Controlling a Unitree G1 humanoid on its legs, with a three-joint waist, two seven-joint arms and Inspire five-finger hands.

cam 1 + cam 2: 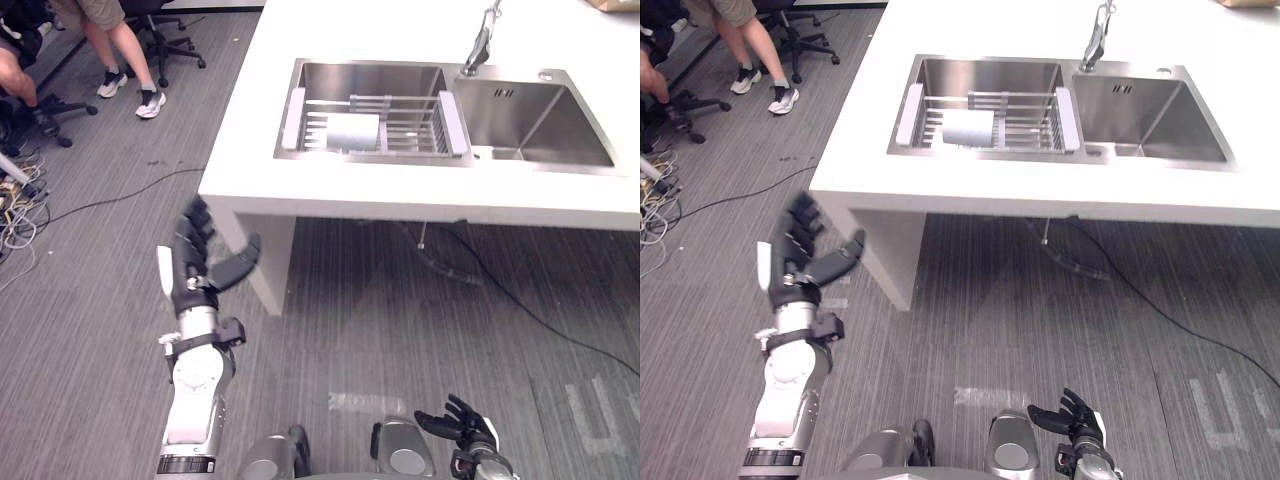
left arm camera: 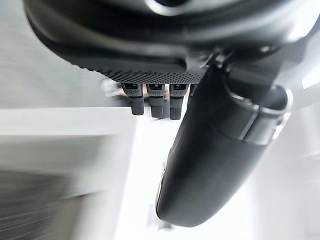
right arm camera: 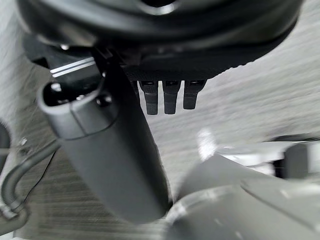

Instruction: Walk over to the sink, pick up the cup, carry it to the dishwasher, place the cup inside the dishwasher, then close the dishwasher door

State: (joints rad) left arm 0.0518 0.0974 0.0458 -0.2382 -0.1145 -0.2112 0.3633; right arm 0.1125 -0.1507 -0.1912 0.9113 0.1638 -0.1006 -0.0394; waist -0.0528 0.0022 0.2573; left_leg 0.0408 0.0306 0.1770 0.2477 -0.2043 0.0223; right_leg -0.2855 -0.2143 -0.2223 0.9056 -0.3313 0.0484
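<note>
A pale cup lies on its side on a metal drying rack set across the left basin of a steel double sink in a white counter. My left hand is raised in front of the counter's near left corner, well short of the cup, its fingers straight and its thumb out, holding nothing. My right hand hangs low near the floor, fingers relaxed and empty. In the wrist views the left hand's fingers and the right hand's fingers grip nothing.
A faucet stands behind the sink. A person's legs and office chairs are at the far left. Cables trail over the grey floor on the left, and one runs under the counter.
</note>
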